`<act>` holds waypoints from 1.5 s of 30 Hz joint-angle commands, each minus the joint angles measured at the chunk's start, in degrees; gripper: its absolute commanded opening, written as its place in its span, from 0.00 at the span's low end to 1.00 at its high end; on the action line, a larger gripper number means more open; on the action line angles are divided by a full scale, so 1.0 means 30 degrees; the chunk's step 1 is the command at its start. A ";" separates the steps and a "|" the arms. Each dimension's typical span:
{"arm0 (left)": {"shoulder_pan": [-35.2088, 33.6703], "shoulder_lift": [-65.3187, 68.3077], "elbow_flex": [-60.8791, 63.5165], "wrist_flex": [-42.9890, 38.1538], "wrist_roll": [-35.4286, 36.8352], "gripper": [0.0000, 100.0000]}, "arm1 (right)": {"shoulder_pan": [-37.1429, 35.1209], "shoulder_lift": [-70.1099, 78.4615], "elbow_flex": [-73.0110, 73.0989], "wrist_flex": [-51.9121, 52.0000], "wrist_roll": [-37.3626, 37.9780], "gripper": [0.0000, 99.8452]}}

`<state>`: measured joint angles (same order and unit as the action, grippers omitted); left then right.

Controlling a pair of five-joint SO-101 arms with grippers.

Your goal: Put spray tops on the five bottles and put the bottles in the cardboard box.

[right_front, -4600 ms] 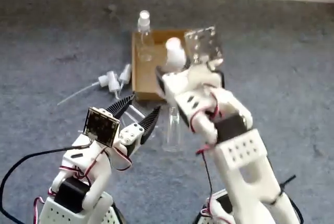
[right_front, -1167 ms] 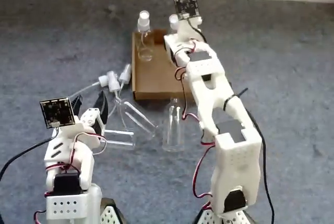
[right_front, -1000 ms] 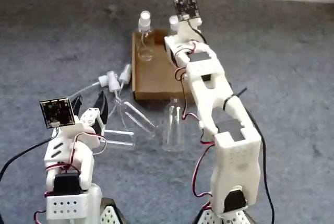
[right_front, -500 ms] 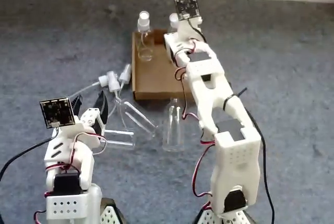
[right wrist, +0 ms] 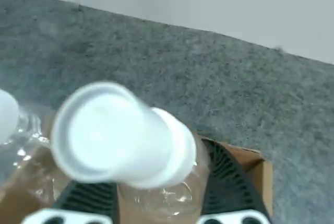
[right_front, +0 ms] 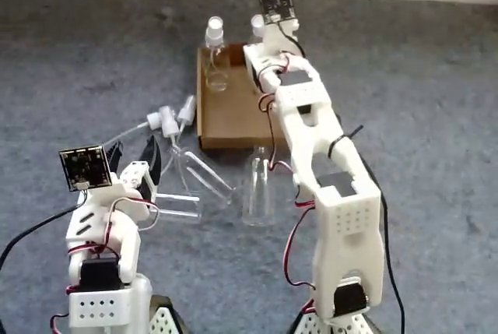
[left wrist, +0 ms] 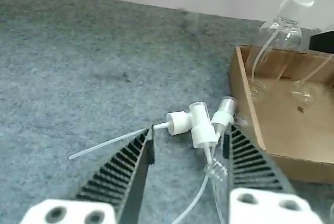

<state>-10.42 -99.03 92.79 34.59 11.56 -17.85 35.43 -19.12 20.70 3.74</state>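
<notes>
Right wrist view is showing the right gripper point(right wrist: 156, 182) closing its dark jaws on either side of a clear bottle point(right wrist: 167, 199), gripping it just under its white spray top point(right wrist: 117, 135). From the high view, this gripper point(right_front: 261, 42) is holding the bottle upright at the far right corner of the cardboard box point(right_front: 233, 120), the spray top point(right_front: 257, 24) poking up beyond the arm.

The left gripper point(left wrist: 189, 132) is hanging released, its jaws spread wide and holding nothing. They are framing the loose spray tops point(left wrist: 197, 124) lying on the grey carpet point(left wrist: 78, 67) just beside the box wall point(left wrist: 249, 112). In the high view this gripper point(right_front: 134, 156) is sitting low, near the left arm's base.

Compared with several seconds ago, the right arm is now stretching out fully over the box, where before it was bent over the near edge. The left arm is now sitting pulled back from the middle of the carpet. Over the last second the right arm is only edging slightly farther away, and the left arm is staying put.

A second capped bottle point(right_front: 214, 44) is standing at the box's far left corner. An uncapped bottle point(right_front: 258, 186) is lying on the carpet just outside the box's near edge, beside the right arm. More clear bottles point(right_front: 204, 178) are lying in front of the left gripper, with the loose spray tops point(right_front: 167, 120) beyond them.
</notes>
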 commanded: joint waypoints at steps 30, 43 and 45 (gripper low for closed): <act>-0.0073 -0.0249 -0.0073 -0.0352 0.0059 0.18 | -0.0190 -0.0220 -0.1978 0.0689 -0.0176 0.17; -0.0073 -0.0249 -0.0073 -0.0352 0.0059 0.18 | -0.0425 -0.0278 -0.2007 0.1275 -0.0176 0.29; -0.0073 -0.0249 -0.0073 -0.0352 0.0059 0.18 | -0.0513 -0.0278 -0.2007 0.1333 -0.0176 0.30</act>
<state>-10.42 -99.03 92.79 34.59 11.56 -18.02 36.57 -21.49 24.22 3.65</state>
